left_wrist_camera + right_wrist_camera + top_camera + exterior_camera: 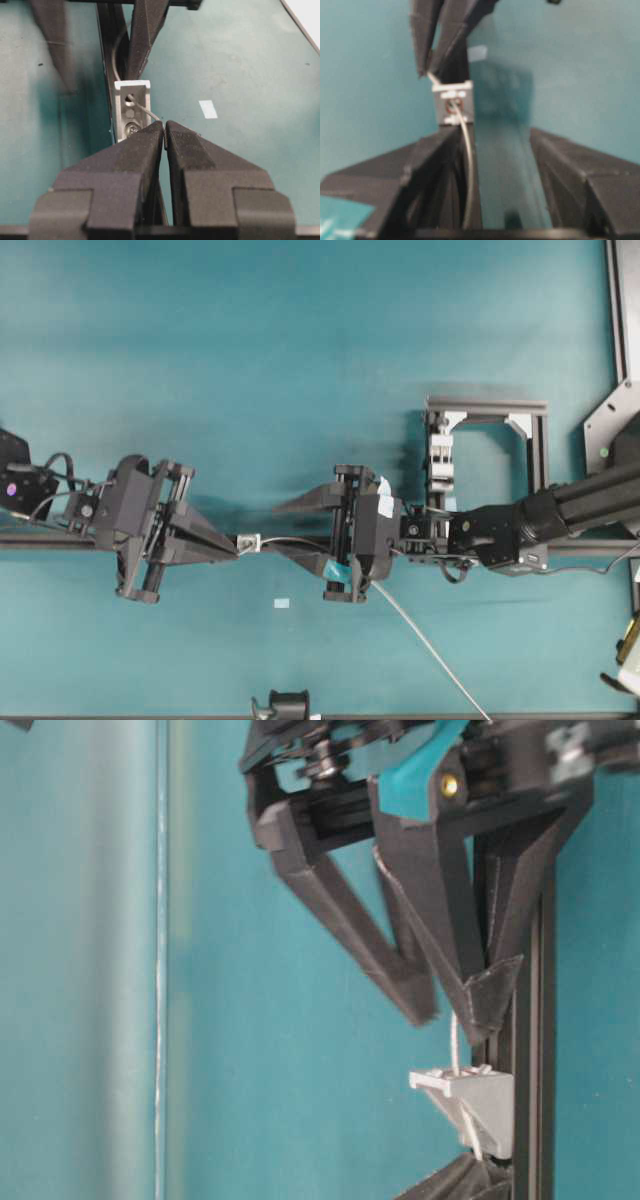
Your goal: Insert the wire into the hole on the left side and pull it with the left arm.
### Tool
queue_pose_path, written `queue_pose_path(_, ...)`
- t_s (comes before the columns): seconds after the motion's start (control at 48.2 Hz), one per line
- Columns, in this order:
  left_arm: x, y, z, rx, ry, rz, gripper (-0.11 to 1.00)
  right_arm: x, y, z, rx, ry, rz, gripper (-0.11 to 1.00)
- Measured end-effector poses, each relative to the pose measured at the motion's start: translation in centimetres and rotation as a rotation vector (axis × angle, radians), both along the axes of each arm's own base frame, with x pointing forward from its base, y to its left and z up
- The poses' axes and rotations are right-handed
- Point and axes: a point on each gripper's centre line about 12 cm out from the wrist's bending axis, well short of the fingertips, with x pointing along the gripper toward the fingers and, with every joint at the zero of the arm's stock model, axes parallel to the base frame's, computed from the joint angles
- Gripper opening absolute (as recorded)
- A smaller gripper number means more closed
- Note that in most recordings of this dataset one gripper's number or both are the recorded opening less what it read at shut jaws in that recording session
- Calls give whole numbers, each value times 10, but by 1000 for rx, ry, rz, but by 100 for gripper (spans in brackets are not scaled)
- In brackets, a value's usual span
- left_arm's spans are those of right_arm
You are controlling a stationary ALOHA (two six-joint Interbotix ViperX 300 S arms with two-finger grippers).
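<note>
My left gripper [164, 135], black with pointed triangular fingers, has its jaws pressed together, pinching the thin pale grey stiff wire [145, 108] just beside the small silvery-white square bracket [132, 107]. The wire passes through the bracket's tiny dark hole [129, 99] on the black rail [530, 1020]. My right gripper [312, 528], teal-taped, has jaws spread wide, the wire running loose between them, trailing across the teal tabletop [300, 360].

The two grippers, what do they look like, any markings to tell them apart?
Both are black, with long pointed triangular fingers. The left gripper is plain black, with thick black cables looping behind it. The right gripper carries teal and pale tape patches on its body.
</note>
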Motion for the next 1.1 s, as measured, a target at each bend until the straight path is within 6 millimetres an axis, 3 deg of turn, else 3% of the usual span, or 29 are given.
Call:
queue_pose_path(0.436,-5,0,7,8,17,-5,-10,-7,5,14,-6,-11,46,72)
queue_pose_path(0.726,-28,-1,21,17,65,-34,-10,-9,5,14,-7,-4,49,72)
queue_pose_path(1.099,-65,11,32,20,78,-39,-10,-10,7,12,-7,3,57,72)
